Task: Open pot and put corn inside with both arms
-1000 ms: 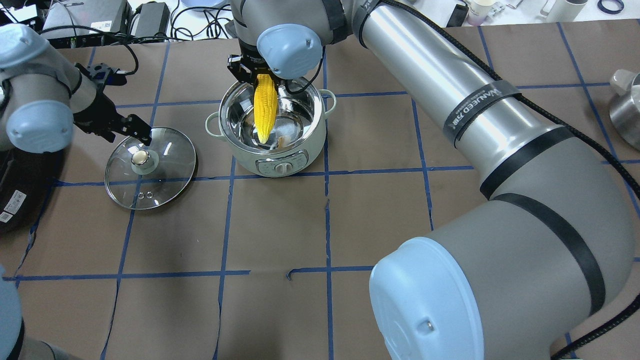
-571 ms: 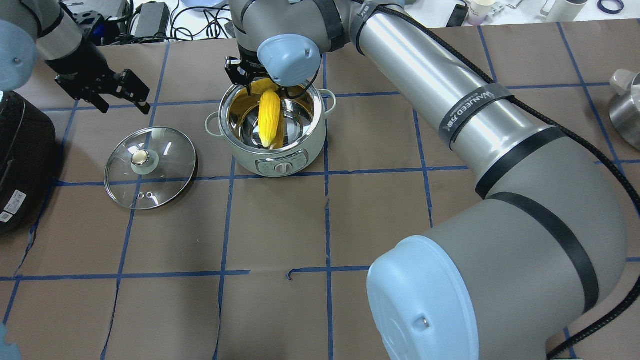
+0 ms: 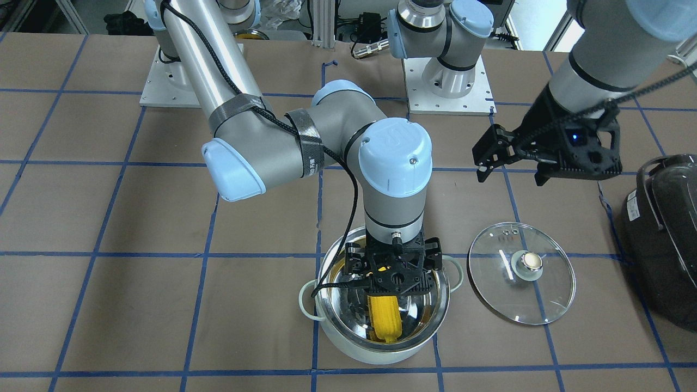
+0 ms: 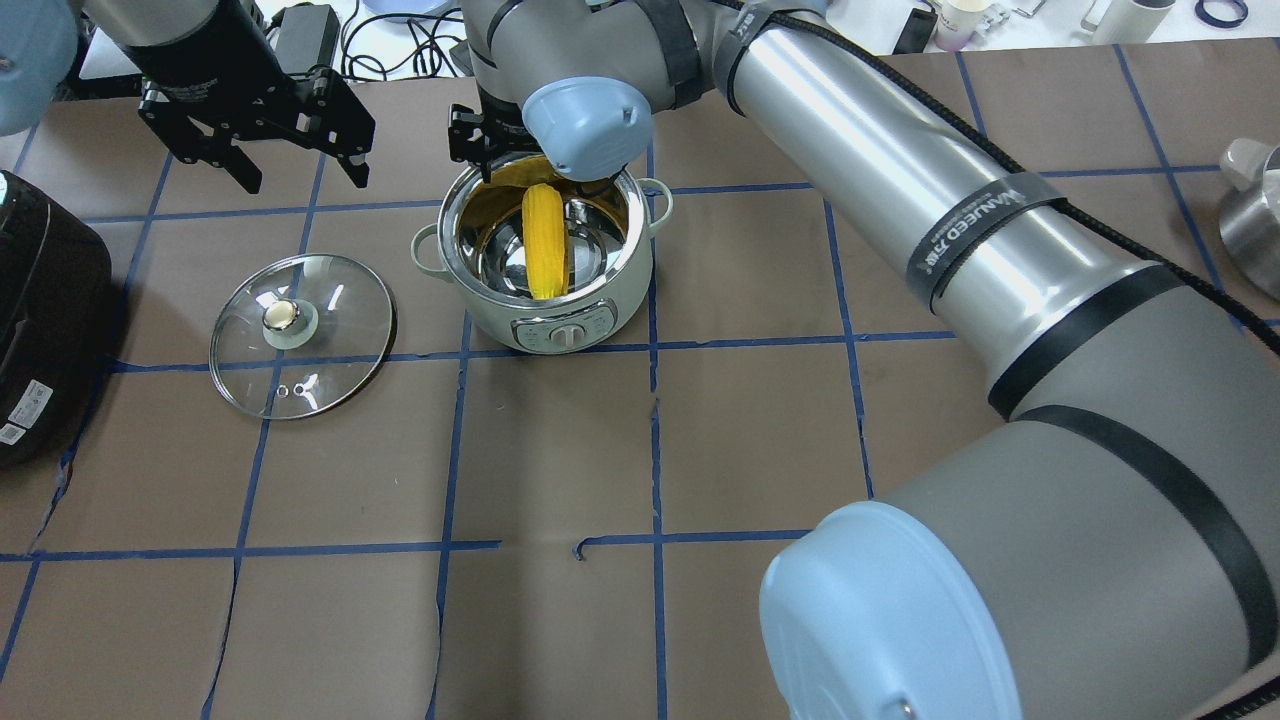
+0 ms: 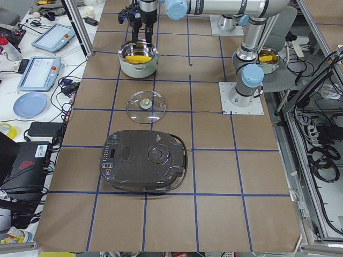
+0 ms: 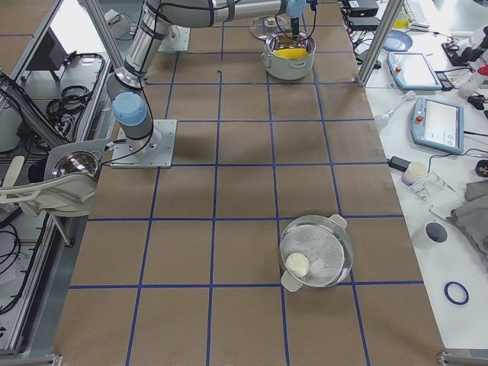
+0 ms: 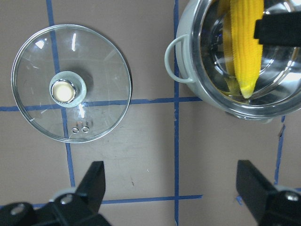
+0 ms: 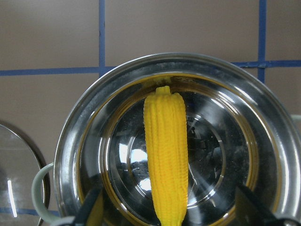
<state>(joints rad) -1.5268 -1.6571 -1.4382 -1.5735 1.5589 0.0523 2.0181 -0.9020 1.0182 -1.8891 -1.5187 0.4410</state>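
The mint-white steel pot (image 4: 600, 300) stands open; it also shows in the front view (image 3: 375, 354). The yellow corn (image 4: 545, 240) lies inside it, leaning on the wall, also seen in the right wrist view (image 8: 165, 155) and the front view (image 3: 385, 321). My right gripper (image 3: 392, 272) hangs over the pot, open, its fingers (image 8: 91, 207) wide on either side of the corn and apart from it. The glass lid (image 4: 330, 340) lies flat on the table left of the pot. My left gripper (image 4: 300, 170) is open and empty, raised behind the lid (image 7: 94, 80).
A large black appliance (image 4: 40, 310) sits at the table's left edge, near the lid. A second steel pot (image 6: 316, 252) without a lid stands far off on the right side. Blue tape lines cross the brown table cover.
My right gripper has let go of the corn, which sank from hanging upright to lying in the pot. My left gripper has risen and moved away from the lid toward the table's far side.
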